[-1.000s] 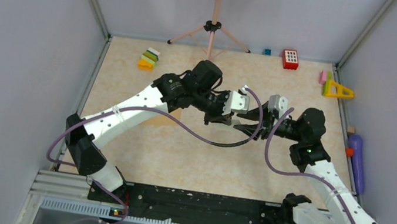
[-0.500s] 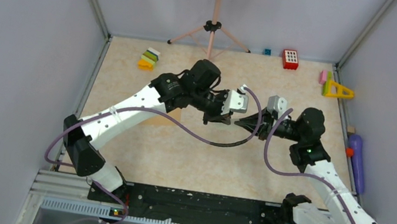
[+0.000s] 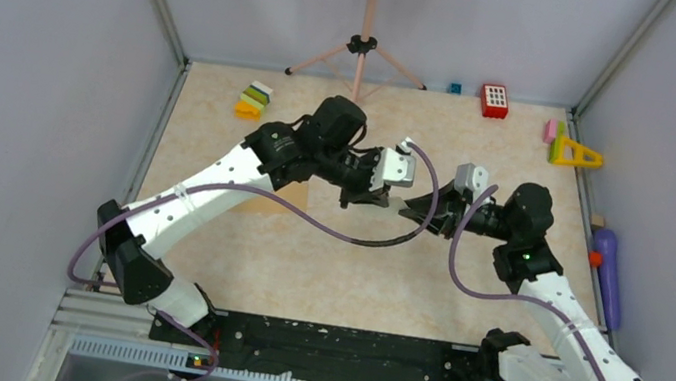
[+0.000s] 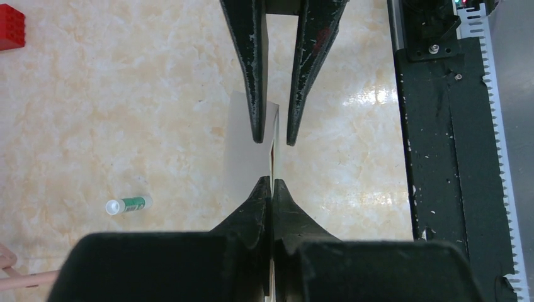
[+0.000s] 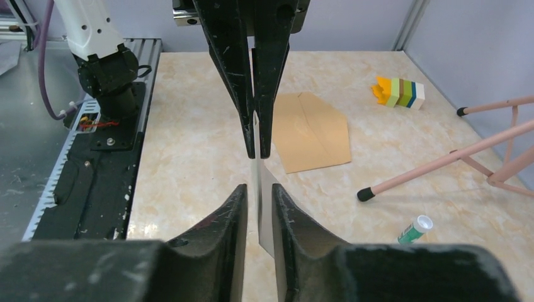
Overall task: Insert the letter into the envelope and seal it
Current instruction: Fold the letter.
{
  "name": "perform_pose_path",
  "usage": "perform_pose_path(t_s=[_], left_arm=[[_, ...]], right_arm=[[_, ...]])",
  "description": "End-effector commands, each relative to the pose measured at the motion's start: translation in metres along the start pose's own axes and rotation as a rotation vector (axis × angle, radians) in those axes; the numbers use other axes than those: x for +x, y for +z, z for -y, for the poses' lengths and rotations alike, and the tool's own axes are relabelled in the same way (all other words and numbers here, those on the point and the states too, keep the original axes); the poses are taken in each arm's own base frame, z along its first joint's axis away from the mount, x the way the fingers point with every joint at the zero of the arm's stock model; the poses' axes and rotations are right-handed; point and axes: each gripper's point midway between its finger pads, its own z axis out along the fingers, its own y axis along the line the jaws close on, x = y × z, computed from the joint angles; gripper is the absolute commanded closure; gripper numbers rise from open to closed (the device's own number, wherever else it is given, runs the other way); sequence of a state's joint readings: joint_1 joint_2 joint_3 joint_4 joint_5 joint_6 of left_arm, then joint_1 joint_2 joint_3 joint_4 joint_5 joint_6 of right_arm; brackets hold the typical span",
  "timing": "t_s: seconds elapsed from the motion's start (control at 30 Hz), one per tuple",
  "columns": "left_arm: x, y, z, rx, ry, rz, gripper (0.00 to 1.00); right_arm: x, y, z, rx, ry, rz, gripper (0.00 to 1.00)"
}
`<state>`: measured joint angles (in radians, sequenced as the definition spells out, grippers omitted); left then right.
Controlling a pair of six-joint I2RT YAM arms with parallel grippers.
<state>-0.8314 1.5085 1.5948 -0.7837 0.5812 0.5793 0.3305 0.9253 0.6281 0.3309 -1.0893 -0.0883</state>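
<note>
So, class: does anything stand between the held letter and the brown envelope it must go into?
Nothing visible does. The left gripper pinches the letter in the air. The envelope lies flat on the table beyond, with nothing on the surface between. The green-and-white tube lies off to one side.

Both arms looked the same to me: white link shells on black joint housings, left arm point(image 3: 213, 187) and right arm point(image 3: 576, 332). Purple cables point(image 3: 347, 235) looped off each. Pale grey camera boxes point(image 3: 400, 169) sat at the wrists. Fingers point(image 4: 255, 75) were black, long, tapered, flecked with white scuffs. Green LED point(image 3: 526, 251) was lit on a black right-arm joint.
</note>
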Motion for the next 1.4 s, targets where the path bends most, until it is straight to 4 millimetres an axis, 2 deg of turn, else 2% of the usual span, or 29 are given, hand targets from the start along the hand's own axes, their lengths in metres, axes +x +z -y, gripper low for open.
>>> perform_pose_path(t_s=[0.0, 0.07, 0.17, 0.2, 0.33, 0.43, 0.73, 0.77, 0.8, 0.9, 0.93, 1.07, 1.1, 1.17, 1.2, 1.37], left_arm=[[-0.023, -0.018, 0.001, -0.02, 0.043, 0.067, 1.0], [-0.024, -0.02, 0.0, -0.021, 0.042, 0.071, 1.0], [-0.026, -0.023, 0.0, -0.025, 0.043, 0.079, 1.0], [-0.026, -0.025, -0.001, -0.027, 0.043, 0.081, 1.0], [-0.028, -0.03, -0.002, -0.037, 0.045, 0.09, 1.0], [-0.031, -0.035, -0.002, -0.041, 0.048, 0.1, 1.0], [-0.036, -0.044, 0.005, -0.016, 0.054, 0.132, 1.0], [-0.037, -0.045, 0.006, -0.011, 0.055, 0.135, 1.0], [-0.038, -0.046, 0.008, -0.007, 0.056, 0.139, 1.0], [-0.04, -0.05, 0.009, -0.007, 0.061, 0.148, 1.0], [-0.04, -0.051, 0.009, -0.006, 0.062, 0.15, 1.0], [-0.041, -0.056, 0.009, -0.009, 0.064, 0.156, 1.0], [-0.041, -0.056, 0.009, -0.009, 0.064, 0.156, 1.0], [-0.042, -0.059, 0.009, -0.014, 0.069, 0.158, 1.0], [-0.042, -0.06, 0.008, -0.016, 0.068, 0.159, 1.0], [-0.046, -0.068, 0.008, -0.027, 0.078, 0.169, 1.0]], right_arm=[[-0.008, -0.002, 0.002, 0.0, -0.048, 0.014, 0.85], [-0.008, -0.002, 0.002, -0.003, -0.048, 0.014, 0.97], [-0.008, -0.002, 0.001, -0.005, -0.048, 0.014, 0.99], [-0.007, -0.002, 0.001, -0.005, -0.048, 0.014, 0.98], [-0.006, -0.002, 0.002, -0.002, -0.05, 0.012, 0.7], [-0.006, -0.002, 0.002, -0.003, -0.053, 0.01, 0.57], [0.0, -0.003, 0.004, 0.004, -0.063, 0.0, 0.55], [0.0, -0.003, 0.005, 0.004, -0.065, -0.001, 0.58], [0.001, -0.003, 0.004, 0.002, -0.065, -0.002, 0.65], [0.001, -0.003, 0.003, -0.004, -0.066, -0.003, 0.97], [0.001, -0.003, 0.003, -0.008, -0.069, -0.003, 1.0], [0.003, -0.003, 0.001, -0.019, -0.071, -0.007, 1.0], [0.002, -0.003, 0.0, -0.022, -0.073, -0.007, 0.96], [0.003, -0.003, 0.001, -0.019, -0.077, -0.011, 0.76], [0.004, -0.003, 0.001, -0.018, -0.077, -0.015, 0.7], [0.009, -0.005, 0.005, -0.006, -0.089, -0.031, 0.64]])
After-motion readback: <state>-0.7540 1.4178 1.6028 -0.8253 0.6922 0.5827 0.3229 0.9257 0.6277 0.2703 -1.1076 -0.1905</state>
